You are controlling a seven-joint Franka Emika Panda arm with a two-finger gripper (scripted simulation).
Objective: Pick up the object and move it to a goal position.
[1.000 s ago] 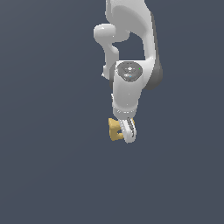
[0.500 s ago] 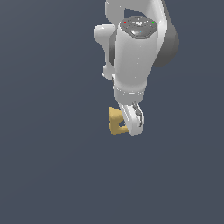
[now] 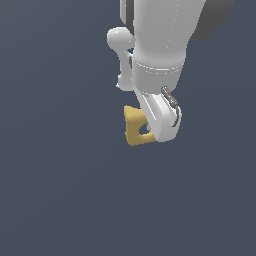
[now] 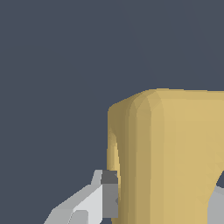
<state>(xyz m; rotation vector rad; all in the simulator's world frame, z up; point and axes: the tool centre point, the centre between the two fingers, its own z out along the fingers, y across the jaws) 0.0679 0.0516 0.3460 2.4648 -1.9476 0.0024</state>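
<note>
The small mustard-yellow blocky object (image 3: 134,128) with rounded corners sits at the lower end of the white arm, just below the middle of the exterior view, with a plain dark grey-blue backdrop all round it. A small hole shows through it near its lower edge, close against the white tool (image 3: 159,125). Its far part, toward the exterior view's right, is hidden behind the tool's white finger. No writing, brand or label can be read on the object, the tool or the arm.

In the wrist view the same yellow object (image 4: 175,157) fills much of the picture, its rounded corner and flat face seen very close. A white finger with a dark grey pad (image 4: 109,194) lies against one side of it, and a pale grey sliver of the other finger (image 4: 215,208) shows at its opposite side. The tool is closed on the object, gripping it between the two fingers, which stand only as far apart as the piece between them.

The glossy white arm with rounded joints (image 3: 165,40) rises from the tool to the top edge of the exterior view.
</note>
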